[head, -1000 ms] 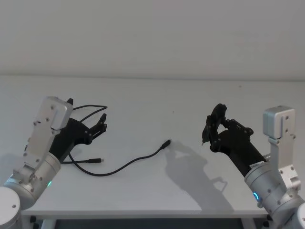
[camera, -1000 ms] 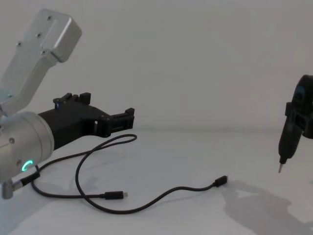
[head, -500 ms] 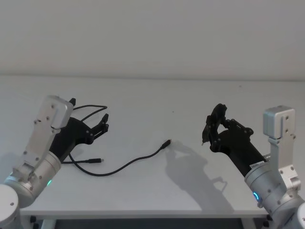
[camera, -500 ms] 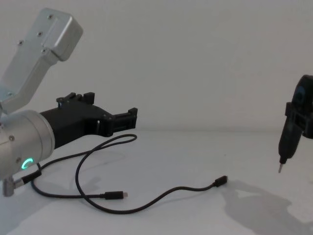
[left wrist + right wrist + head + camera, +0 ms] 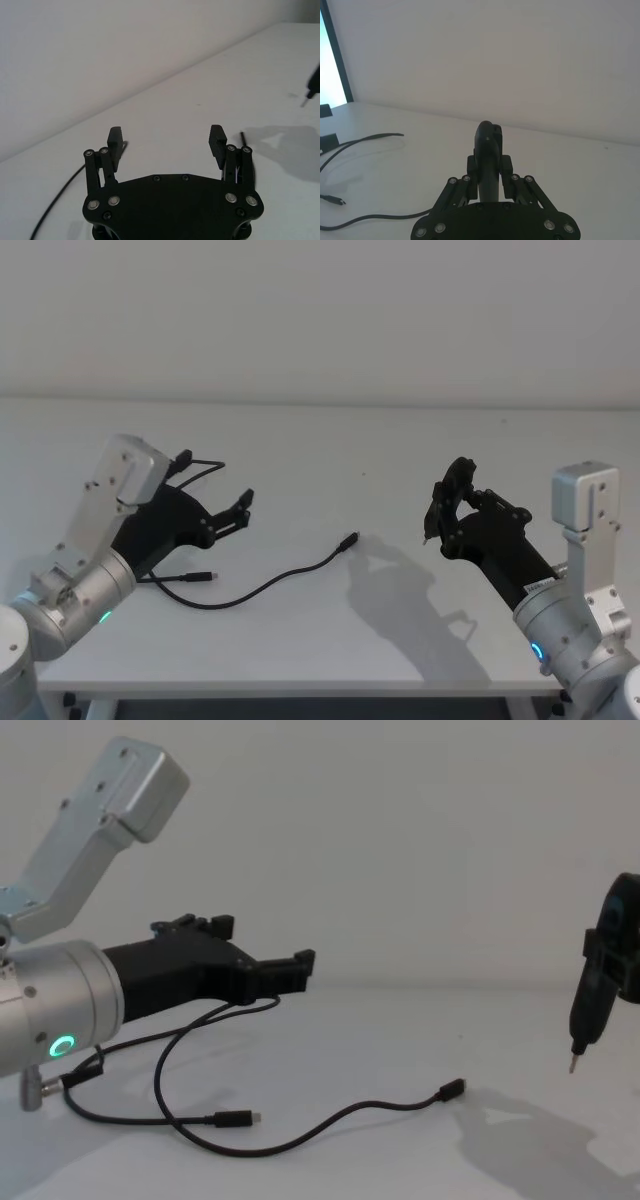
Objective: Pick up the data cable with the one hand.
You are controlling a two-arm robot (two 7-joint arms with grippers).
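The data cable [image 5: 270, 585] is a thin black line lying loosely looped on the white table, with one plug [image 5: 349, 539] near the middle and the other plug [image 5: 205, 576] at the left. The cable [image 5: 330, 1120] lies flat in the chest view too. My left gripper [image 5: 243, 510], black and angular on a silver cylinder with a green ring, hovers open over the cable's far loop [image 5: 250, 1005] with nothing between its fingers [image 5: 116, 137]. At the right, well above the table, my right gripper [image 5: 447, 502] is shut on a slim dark pointed tool [image 5: 585, 1010].
The white table [image 5: 320, 455] meets a plain wall at the back, and its front edge [image 5: 300, 685] is near me. A short black lead with a silver plug [image 5: 45, 1088] hangs by the left arm. One plug end of the cable lies on the table between the grippers.
My left gripper has moved right and forward over the cable's loop, toward the table's middle. The cable and the right arm have not moved.
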